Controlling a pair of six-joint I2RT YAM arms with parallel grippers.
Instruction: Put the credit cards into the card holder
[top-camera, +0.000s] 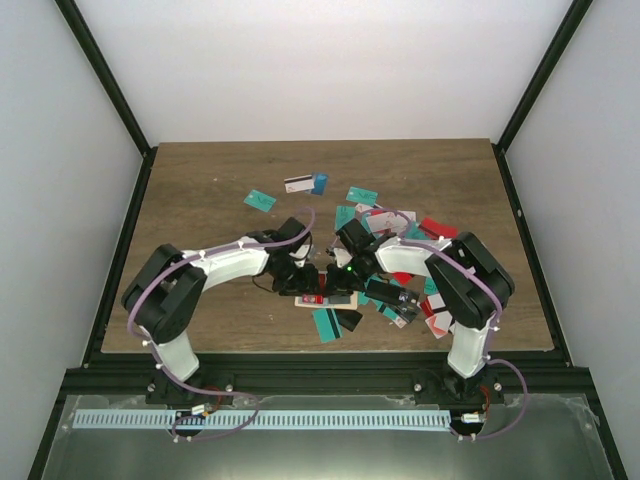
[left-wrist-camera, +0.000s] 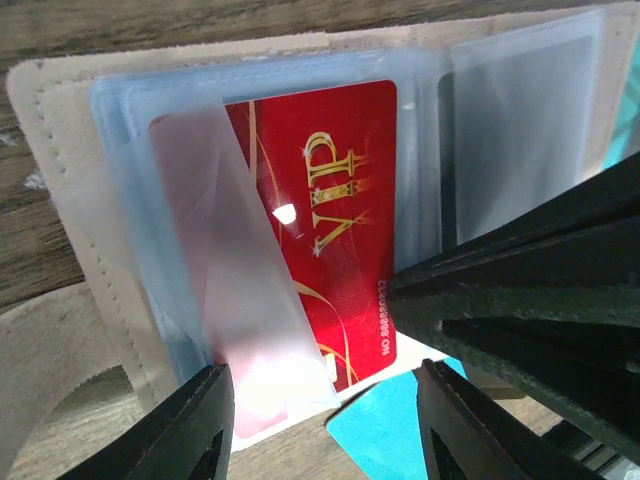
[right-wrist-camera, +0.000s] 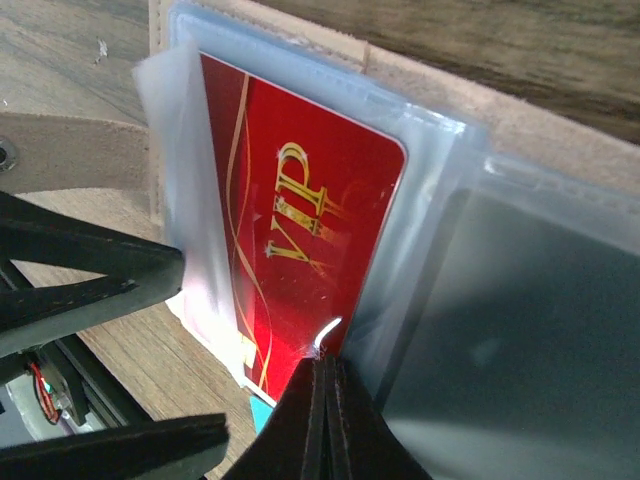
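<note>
The tan card holder (left-wrist-camera: 60, 200) (right-wrist-camera: 420, 90) lies open on the wood, its clear sleeves fanned out. A red VIP card (left-wrist-camera: 330, 200) (right-wrist-camera: 300, 230) sits in one sleeve, its lower end sticking out. My left gripper (left-wrist-camera: 325, 430) is open, its fingers straddling that lower end and a loose sleeve flap (left-wrist-camera: 230, 280). My right gripper (right-wrist-camera: 325, 365) is shut, its tips pressed at the sleeve edge beside the red card. In the top view both grippers (top-camera: 300, 272) (top-camera: 338, 272) meet over the holder (top-camera: 303, 300). More credit cards (top-camera: 400, 300) are scattered to the right.
A teal card (left-wrist-camera: 385, 435) lies on the table just under the left jaws. Loose cards lie farther back: teal (top-camera: 259, 200), white (top-camera: 297, 184), teal (top-camera: 361, 195), red (top-camera: 437, 228). A teal and black card (top-camera: 327, 323) lies near the front edge. The holder's snap tab (right-wrist-camera: 60, 150) points left.
</note>
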